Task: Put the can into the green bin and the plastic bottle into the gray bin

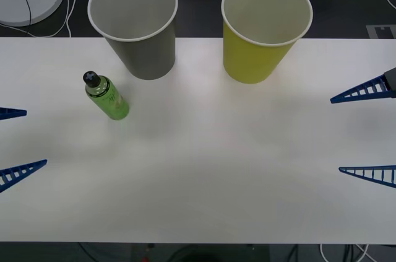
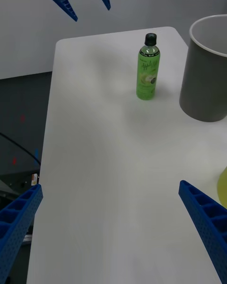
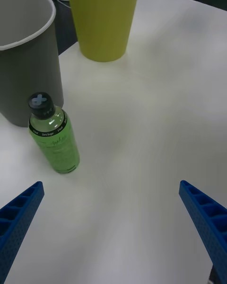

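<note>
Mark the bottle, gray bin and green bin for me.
bottle (image 1: 111, 102), front view, on its green label.
gray bin (image 1: 145, 54), front view, on its outer wall.
green bin (image 1: 253, 57), front view, on its outer wall.

A plain white rectangular table (image 1: 198, 169) carries a tapered gray bin (image 1: 142, 39); beside it stands a yellow-green bin (image 1: 260, 45), and a small green plastic bottle (image 1: 108, 98) stands near its base.

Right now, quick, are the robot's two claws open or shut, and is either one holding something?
Left gripper: open, holding nothing, at the table's left edge near the bottle.
Right gripper: open, holding nothing, at the table's right edge.
</note>
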You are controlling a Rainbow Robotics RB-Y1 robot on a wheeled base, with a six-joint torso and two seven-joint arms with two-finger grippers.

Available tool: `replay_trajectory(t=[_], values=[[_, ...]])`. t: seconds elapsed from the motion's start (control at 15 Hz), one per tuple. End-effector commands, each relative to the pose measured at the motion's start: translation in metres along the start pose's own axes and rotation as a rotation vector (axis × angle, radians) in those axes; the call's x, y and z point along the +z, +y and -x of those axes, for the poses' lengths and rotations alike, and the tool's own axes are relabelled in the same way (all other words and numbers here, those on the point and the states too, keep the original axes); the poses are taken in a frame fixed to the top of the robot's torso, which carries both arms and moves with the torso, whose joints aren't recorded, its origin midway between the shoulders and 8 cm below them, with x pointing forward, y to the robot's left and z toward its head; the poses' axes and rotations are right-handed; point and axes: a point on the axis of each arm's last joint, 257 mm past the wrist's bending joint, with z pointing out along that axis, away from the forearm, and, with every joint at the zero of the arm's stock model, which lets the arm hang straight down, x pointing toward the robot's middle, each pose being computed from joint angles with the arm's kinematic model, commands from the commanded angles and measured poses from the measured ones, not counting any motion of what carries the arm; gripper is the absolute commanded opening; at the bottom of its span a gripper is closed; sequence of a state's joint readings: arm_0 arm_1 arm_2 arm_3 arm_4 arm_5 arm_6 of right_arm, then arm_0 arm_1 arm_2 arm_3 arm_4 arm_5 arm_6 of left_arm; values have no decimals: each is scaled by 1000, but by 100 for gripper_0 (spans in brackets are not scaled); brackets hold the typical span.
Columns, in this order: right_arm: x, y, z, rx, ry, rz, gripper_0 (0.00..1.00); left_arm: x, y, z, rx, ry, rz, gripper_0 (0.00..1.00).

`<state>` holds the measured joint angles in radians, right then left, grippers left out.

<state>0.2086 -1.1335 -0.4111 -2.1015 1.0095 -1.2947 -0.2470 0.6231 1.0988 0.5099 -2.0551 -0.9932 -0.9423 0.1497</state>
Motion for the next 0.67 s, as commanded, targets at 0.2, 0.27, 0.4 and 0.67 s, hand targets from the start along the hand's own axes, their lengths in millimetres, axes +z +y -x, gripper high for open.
replay_trajectory(t=[0.2, 0.27, 0.4, 0.67], values=[[0, 0, 0, 0, 0, 0, 100, -6, 9, -15, -13, 1, 90, 100], [0, 0, 0, 0, 0, 0, 100, -6, 11, -17, -22, -5, 109, 100], [0, 0, 0, 0, 0, 0, 100, -5, 15, -22, -53, -20, 151, 100], [0, 0, 0, 0, 0, 0, 100, 3, 21, -31, -87, -35, 218, 100]])
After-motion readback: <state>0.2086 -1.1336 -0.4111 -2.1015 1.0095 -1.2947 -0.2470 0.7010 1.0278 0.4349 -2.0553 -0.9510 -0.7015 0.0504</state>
